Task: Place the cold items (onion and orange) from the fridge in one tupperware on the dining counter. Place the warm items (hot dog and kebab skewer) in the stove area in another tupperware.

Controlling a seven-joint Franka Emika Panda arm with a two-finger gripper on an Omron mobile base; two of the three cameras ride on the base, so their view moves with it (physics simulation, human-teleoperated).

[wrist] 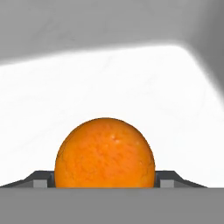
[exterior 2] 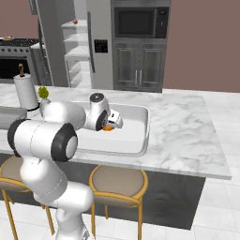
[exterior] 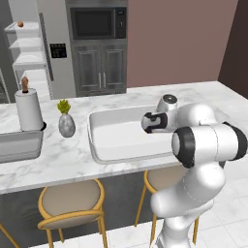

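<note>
orange [wrist: 105,153]: bottom cut off | end effector [wrist: 105,181] fingertips: mostly hidden behind orange

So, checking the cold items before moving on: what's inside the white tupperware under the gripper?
The white tupperware has the orange between the gripper fingers over its bare white floor. The arm covers part of the inside; no onion visible.

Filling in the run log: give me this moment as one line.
stage: placing orange | claw: closed around orange | position: over white tupperware on dining counter | orange not yet released
</note>
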